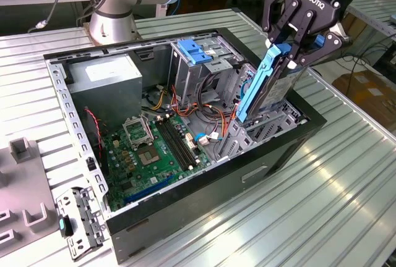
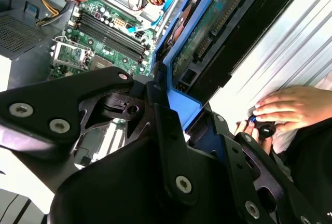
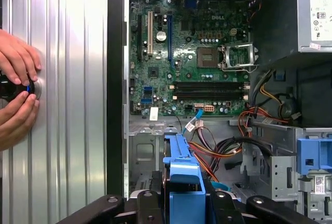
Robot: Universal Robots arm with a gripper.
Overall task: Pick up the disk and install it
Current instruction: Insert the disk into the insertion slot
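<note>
My gripper is shut on the disk, a silver drive framed by blue carrier rails. I hold it on edge and tilted, its lower end reaching into the metal drive bay at the corner of the open computer case on the exterior view's right. The second wrist view shows the disk's green circuit-board side running away from the gripper, with a black finger pressed on the blue rail. In the first wrist view the blue carrier sits between the fingers of the gripper, above the bay.
Inside the case lie the green motherboard, a grey power-supply box, a drive cage with a blue latch and loose cables. A person's hands rest on a knob beside the case. Grey fixtures and a bracket lie on the exterior view's left.
</note>
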